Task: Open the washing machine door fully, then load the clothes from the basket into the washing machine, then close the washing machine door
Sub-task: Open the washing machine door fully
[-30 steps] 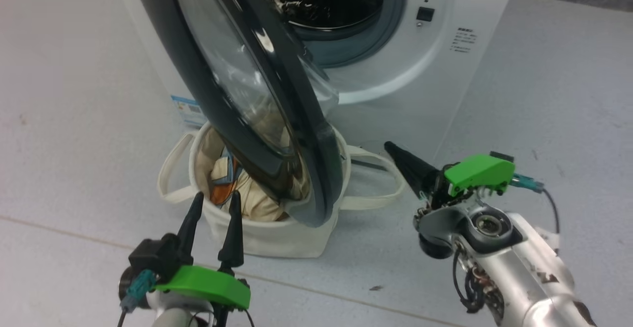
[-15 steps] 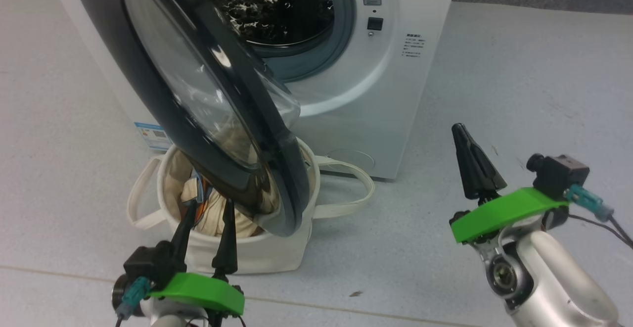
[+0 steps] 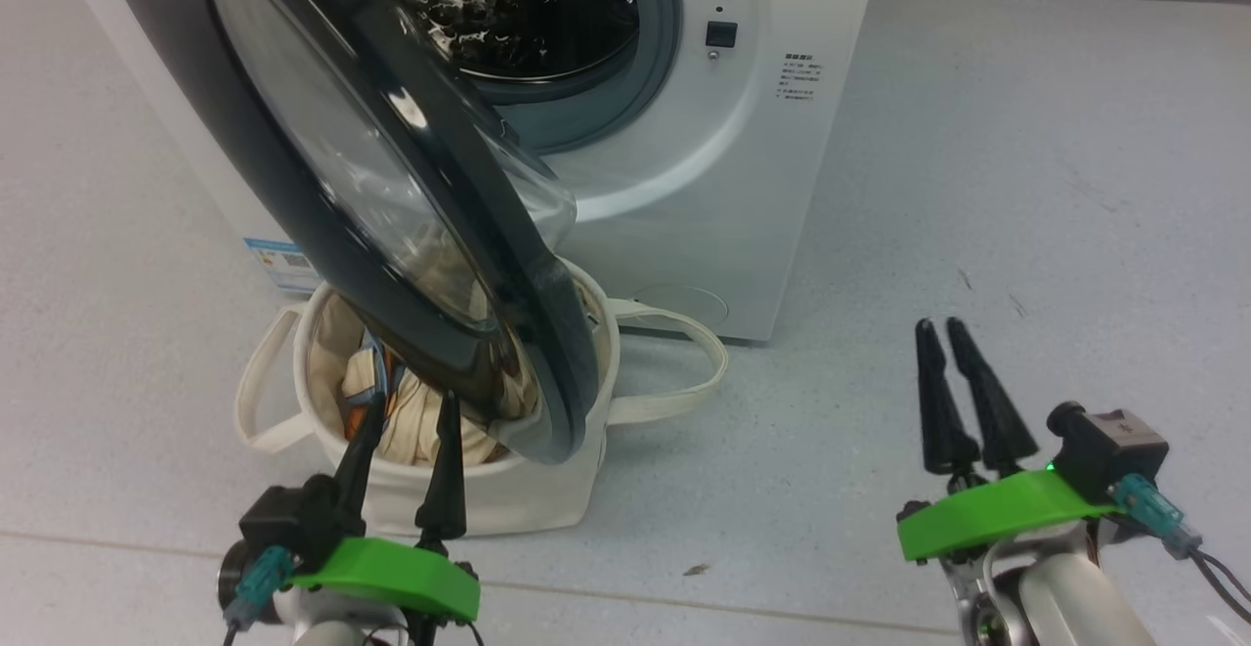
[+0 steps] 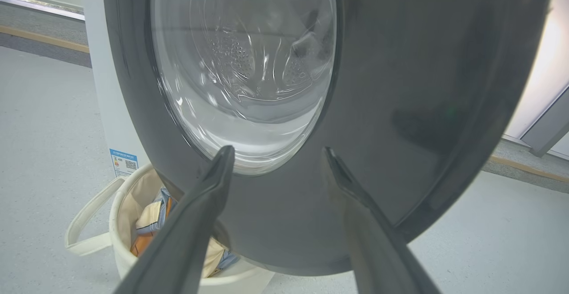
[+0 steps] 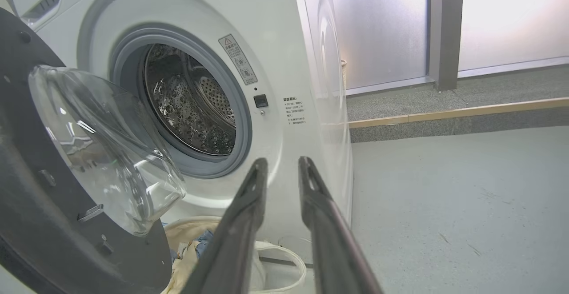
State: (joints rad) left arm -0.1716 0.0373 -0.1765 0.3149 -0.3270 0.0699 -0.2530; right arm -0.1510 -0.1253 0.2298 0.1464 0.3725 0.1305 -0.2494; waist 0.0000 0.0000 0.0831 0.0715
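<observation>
Head view, nearest edge: the left gripper is seen with fingers spread wide and nothing between them, just before the basket. The right gripper is held over the floor, well apart from the basket, with a narrow gap between its fingers and nothing gripped. The clothes are bundled inside the basket. The washing machine door is swung out from the left side of the opening, and its lower rim hangs over the basket.

Behind it, a blue label is stuck low on the washing machine. A square code is shown on it in the left wrist view, but the print cannot be read. In the right wrist view the steel drum and a warning sticker are shown, the wording too small to read.
</observation>
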